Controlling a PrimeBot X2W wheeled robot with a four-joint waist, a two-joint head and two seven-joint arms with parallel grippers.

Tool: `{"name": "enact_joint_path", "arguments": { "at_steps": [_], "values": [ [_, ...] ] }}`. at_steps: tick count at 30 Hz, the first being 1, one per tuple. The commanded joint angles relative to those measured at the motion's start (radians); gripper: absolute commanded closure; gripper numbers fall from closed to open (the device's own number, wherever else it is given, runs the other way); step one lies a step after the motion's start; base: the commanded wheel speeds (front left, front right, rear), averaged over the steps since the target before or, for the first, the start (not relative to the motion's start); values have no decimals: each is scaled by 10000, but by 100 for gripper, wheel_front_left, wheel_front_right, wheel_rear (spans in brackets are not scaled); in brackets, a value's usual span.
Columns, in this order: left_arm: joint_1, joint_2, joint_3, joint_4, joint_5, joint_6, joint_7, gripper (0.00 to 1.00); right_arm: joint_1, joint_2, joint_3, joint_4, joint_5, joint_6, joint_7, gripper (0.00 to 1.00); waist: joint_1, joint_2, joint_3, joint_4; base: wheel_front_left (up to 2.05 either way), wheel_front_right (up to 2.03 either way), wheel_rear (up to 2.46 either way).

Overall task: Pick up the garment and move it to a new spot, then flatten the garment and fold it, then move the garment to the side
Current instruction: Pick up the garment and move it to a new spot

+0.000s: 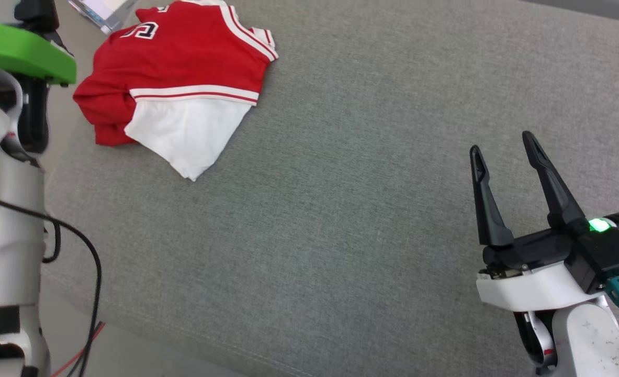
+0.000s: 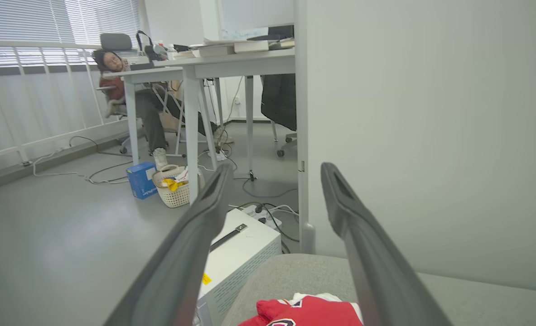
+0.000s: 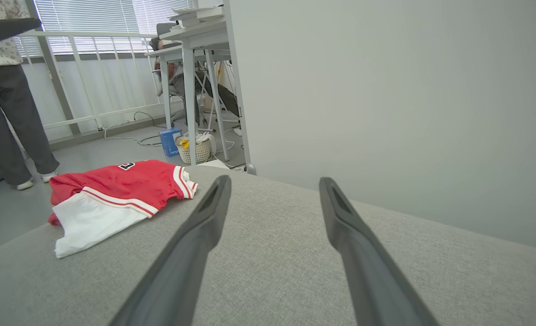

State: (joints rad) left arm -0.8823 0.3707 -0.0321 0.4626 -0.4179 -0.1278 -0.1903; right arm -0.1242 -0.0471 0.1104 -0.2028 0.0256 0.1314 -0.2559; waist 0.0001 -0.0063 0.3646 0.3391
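The open, empty left claw [image 2: 275,170] hangs close by the soft red-and-white jersey shirt [image 2: 313,312], which may slide off the grey fabric cushion [image 2: 286,271] edge if bumped.

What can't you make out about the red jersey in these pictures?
- Head view: the garment's black lettering is cut off by the top edge.
- Left wrist view: most of it is hidden below the bottom edge and behind the left gripper's fingers.
- Right wrist view: the lettering is too small to read.
- Every view: folded-under layers, covered by its own fabric.
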Motion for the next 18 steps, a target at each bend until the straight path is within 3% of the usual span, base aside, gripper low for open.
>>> {"name": "enact_joint_path", "arguments": {
  "at_steps": [1,12,18],
  "values": [
    [-440,251,-314,232,-418,-26,434,0,-232,-31,16,-122,-82,-7,-59,0,-1,63,746,-659,0,0,0],
    [-2486,1956,-3807,1084,-4094,-28,6547,0,-695,-31,31,-498,-173,-7,-59,0,-1,63,1966,-1406,0,0,0],
    [-2880,2399,-5134,1278,-5255,-28,8825,0,-910,-31,337,-562,-146,-7,-59,0,-1,63,2633,-1694,0,0,0]
  ]
}}
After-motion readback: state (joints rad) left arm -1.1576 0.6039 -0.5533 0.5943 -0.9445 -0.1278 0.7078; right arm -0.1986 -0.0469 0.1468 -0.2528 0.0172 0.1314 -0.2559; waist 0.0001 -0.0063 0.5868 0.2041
